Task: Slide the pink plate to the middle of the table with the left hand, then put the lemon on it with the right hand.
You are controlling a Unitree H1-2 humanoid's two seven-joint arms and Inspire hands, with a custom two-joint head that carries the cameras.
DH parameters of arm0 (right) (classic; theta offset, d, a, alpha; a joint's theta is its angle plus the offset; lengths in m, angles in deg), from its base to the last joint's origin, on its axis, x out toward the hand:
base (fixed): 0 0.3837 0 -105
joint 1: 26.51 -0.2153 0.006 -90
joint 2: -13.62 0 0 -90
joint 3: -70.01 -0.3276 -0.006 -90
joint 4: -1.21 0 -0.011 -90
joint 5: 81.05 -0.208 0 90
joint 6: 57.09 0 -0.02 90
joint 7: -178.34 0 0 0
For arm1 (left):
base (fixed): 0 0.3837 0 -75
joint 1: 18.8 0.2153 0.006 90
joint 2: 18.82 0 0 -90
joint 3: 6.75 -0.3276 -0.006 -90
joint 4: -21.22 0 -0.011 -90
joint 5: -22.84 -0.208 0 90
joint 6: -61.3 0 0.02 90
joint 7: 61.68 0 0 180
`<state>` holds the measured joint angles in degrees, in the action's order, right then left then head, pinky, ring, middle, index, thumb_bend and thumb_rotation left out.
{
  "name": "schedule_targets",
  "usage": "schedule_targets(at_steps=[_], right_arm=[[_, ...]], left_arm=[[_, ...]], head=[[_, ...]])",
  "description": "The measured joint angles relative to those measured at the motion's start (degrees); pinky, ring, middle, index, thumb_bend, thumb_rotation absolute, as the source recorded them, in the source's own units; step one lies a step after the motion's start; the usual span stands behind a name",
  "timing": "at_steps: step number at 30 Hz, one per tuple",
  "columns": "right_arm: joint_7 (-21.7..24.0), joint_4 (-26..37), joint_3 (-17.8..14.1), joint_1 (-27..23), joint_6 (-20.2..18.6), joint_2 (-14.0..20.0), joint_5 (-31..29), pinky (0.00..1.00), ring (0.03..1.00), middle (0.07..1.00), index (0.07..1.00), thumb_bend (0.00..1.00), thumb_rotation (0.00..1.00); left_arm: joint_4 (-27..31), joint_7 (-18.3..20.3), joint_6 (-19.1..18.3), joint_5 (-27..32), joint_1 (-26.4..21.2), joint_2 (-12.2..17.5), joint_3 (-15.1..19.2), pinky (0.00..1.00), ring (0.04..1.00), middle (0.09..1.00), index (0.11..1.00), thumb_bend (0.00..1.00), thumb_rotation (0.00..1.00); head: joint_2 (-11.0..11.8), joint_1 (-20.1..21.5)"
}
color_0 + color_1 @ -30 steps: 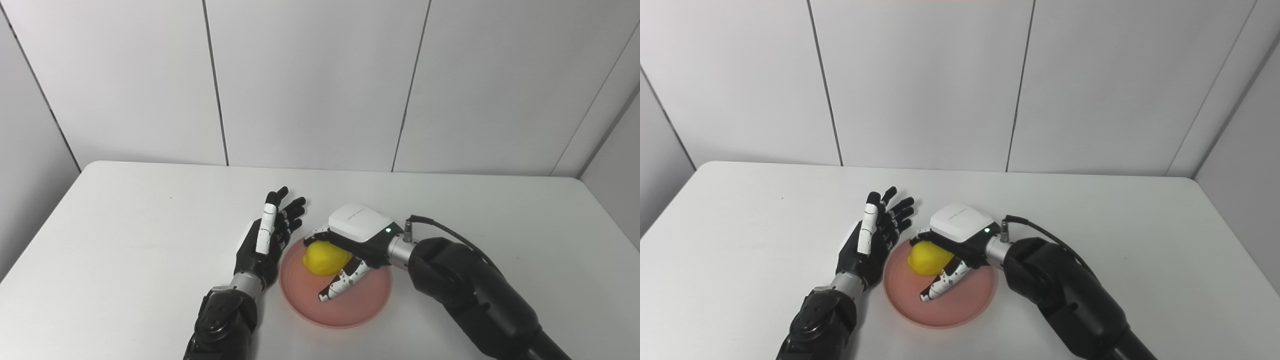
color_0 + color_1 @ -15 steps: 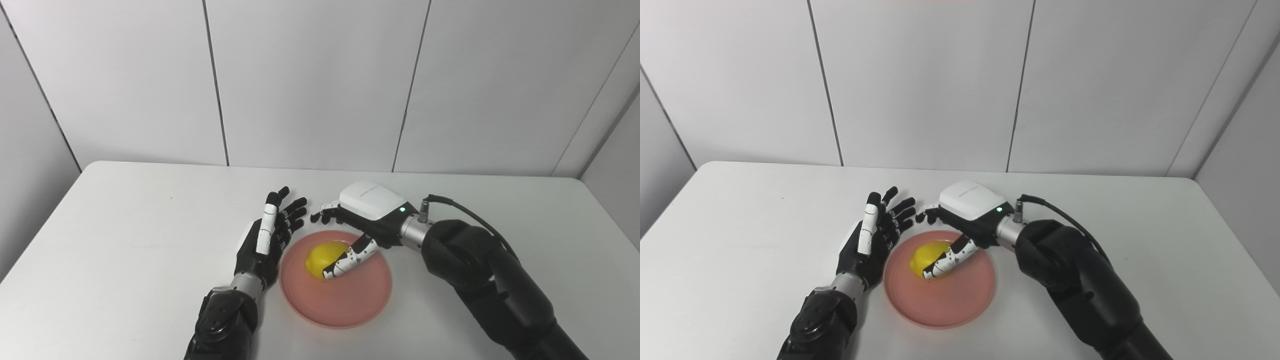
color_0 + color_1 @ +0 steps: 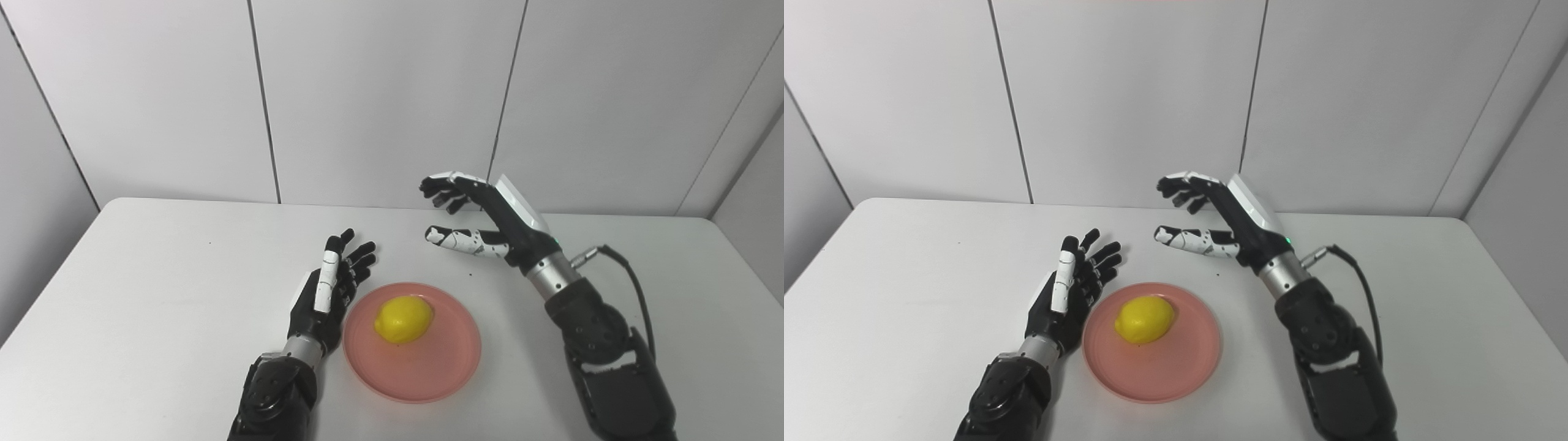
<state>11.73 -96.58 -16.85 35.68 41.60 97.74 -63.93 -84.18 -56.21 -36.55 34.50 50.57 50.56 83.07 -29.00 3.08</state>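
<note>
A pink plate [image 3: 429, 373] rests on the white table [image 3: 153, 294], a little in front of its middle. The yellow lemon [image 3: 403, 319] lies on the plate's far half, free of both hands. My left hand [image 3: 327, 294] stands edge-up beside the plate's left rim, open, fingers stretched away from me. My right hand [image 3: 484, 223] hangs in the air above and behind the plate, open and holding nothing, fingers and thumb spread toward the left.
White wall panels [image 3: 380, 98] rise right behind the table's far edge. A dark cable [image 3: 631, 282] loops from the right wrist. The table's right edge [image 3: 750, 269] runs close to the right wall.
My right hand let go of the lemon on the plate, then rose up and back away from it. The left hand and plate stayed still.
</note>
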Motion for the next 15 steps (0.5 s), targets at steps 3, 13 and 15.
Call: schedule_targets(at_steps=[3,13,15], right_arm=[[-2.8,-1.1,-3.2,2.4,-0.6,-2.4,-4.2,0.67,0.727,0.773,0.757,0.96,0.88],[-11.2,-7.5,-11.9,4.7,-4.3,-10.0,-20.0,0.82,0.835,0.833,0.807,0.94,0.86],[-11.6,-8.1,-12.4,5.4,-5.8,-11.1,-22.6,0.82,0.854,0.845,0.827,0.91,0.86]], left_arm=[[-0.6,-0.5,1.6,-1.0,0.0,-0.5,0.5,0.94,0.893,0.894,0.944,0.95,1.00],[-4.5,-0.6,8.9,-2.1,-0.5,-0.7,1.3,1.00,0.953,0.959,0.963,1.00,1.00],[-5.6,-1.0,11.0,-3.3,-0.7,-0.6,1.2,1.00,0.968,0.961,0.958,1.00,1.00]], head=[[0.1,0.4],[0.0,0.3],[0.1,0.2]])
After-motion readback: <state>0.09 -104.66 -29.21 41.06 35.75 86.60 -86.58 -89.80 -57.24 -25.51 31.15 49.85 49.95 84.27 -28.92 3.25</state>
